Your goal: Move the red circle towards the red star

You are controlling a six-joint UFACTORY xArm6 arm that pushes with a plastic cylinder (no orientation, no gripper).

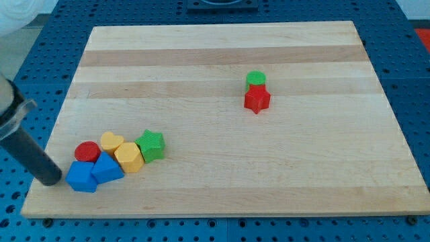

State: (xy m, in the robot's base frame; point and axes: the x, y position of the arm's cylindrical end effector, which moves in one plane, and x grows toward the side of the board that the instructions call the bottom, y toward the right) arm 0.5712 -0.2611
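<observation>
Near the board's (pixel 222 40) bottom-left corner, my tip (pixel 52 179) rests just left of a blue block (pixel 81 177); a bare rod, it grasps nothing. The red circle (pixel 87 151) sits just above that block, clustered with a blue triangle (pixel 107 168), two yellow blocks (pixel 111 142) (pixel 129 158) and a green star (pixel 151 144). The red star (pixel 256 99) lies well apart, right of centre, touching a green circle (pixel 255 78)

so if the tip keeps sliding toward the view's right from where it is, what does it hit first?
Most likely the blue block: my tip sits just off its left edge. The red circle lies slightly above that line, so probably not first.
</observation>
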